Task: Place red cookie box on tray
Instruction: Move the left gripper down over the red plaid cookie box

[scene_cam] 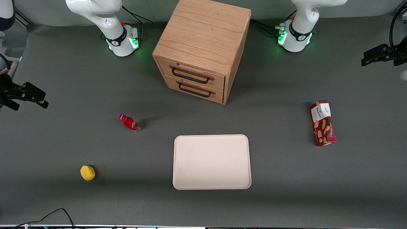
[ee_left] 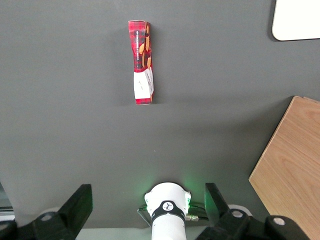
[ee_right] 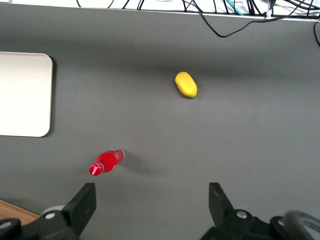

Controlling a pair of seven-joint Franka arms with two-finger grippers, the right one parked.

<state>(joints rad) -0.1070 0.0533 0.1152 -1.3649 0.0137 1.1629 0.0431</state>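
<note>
The red cookie box [scene_cam: 323, 123] lies flat on the grey table toward the working arm's end; its white label end points away from the front camera. The left wrist view shows the red cookie box [ee_left: 141, 62] alone on the table, well apart from my fingers. The cream-white tray [scene_cam: 211, 162] lies flat with nothing on it, near the middle of the table and close to the front camera; one corner of the tray [ee_left: 297, 20] shows in the wrist view. My left gripper [scene_cam: 370, 57] hovers high, farther from the front camera than the box. The gripper [ee_left: 147, 205] is open and holds nothing.
A wooden two-drawer cabinet [scene_cam: 203, 47] stands mid-table, farther from the front camera than the tray. A small red bottle [scene_cam: 129, 122] and a yellow fruit [scene_cam: 87, 172] lie toward the parked arm's end. Cables [scene_cam: 60, 214] run along the table's front edge.
</note>
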